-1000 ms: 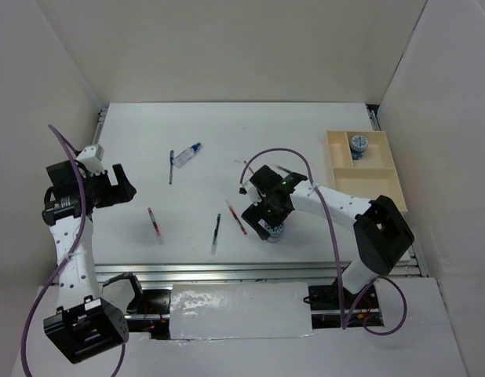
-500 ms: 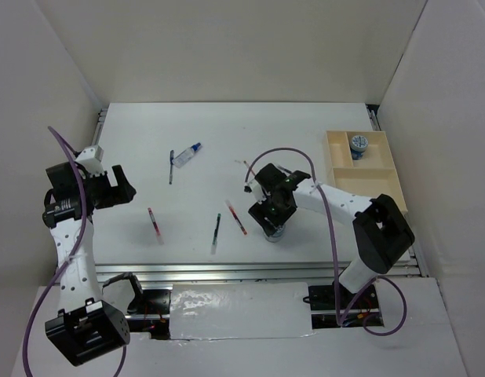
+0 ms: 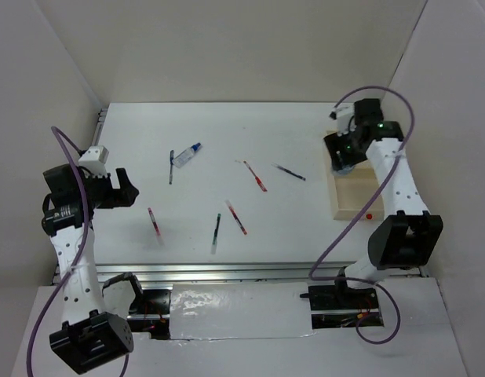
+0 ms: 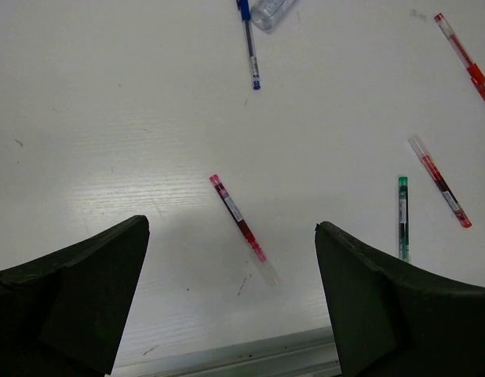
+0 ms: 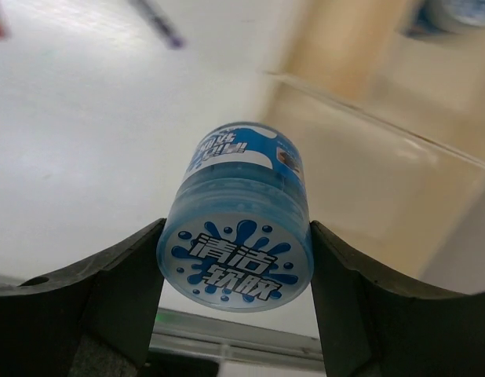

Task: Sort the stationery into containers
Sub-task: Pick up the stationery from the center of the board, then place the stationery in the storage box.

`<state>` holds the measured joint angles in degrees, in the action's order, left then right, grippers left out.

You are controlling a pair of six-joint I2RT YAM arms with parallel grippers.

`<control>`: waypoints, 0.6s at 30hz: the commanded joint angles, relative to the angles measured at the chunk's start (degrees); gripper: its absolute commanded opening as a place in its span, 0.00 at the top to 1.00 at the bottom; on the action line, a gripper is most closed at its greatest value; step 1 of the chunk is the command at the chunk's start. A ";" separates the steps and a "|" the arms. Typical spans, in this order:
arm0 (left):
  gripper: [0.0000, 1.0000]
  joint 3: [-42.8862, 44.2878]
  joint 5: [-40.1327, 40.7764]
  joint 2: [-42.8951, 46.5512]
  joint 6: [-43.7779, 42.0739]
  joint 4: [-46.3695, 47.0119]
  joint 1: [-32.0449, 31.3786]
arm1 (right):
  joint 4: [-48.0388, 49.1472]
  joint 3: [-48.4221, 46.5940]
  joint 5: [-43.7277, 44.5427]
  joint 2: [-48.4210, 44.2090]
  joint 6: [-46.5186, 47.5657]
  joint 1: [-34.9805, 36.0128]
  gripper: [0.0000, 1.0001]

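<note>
My right gripper (image 3: 342, 155) is shut on a round blue-and-white jar (image 5: 241, 188) and holds it in the air over the left edge of the pale beige tray (image 3: 354, 196). The tray's inner walls show blurred in the right wrist view (image 5: 360, 177). A second jar (image 5: 454, 12) shows blurred in a far compartment. My left gripper (image 3: 121, 188) is open and empty above a red pen (image 4: 238, 224). On the table lie a green pen (image 3: 216, 229), two more red pens (image 3: 236, 217) (image 3: 256, 176), a dark pen (image 3: 291, 172), a blue pen (image 3: 171, 166) and the white bottle with blue cap (image 3: 187, 152).
White walls close in the table on three sides. A metal rail (image 3: 227, 271) runs along the near edge. The right arm's purple cable (image 3: 348, 224) loops over the tray's near end.
My right arm has lifted the jar from the table's middle and swung it right and back to the tray. Two pens it hid now show. The left arm has barely moved.
</note>
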<state>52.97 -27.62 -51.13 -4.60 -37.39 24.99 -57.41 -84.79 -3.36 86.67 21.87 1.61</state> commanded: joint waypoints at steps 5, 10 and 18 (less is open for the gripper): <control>0.01 -0.76 -3.76 2.18 -2.34 1.44 0.06 | -11.75 -26.77 0.98 17.17 8.81 -15.74 0.60; 0.01 -0.50 -3.76 1.21 -2.34 1.18 0.23 | -13.08 -36.31 1.07 25.29 7.84 -18.57 0.60; 0.01 -0.76 -3.76 0.77 -1.99 1.61 0.32 | -10.36 -40.98 3.18 33.38 8.10 -20.15 0.57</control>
<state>52.71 -29.71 -50.17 -5.93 -37.34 24.99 -68.58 -121.89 -1.04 120.01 29.30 -17.67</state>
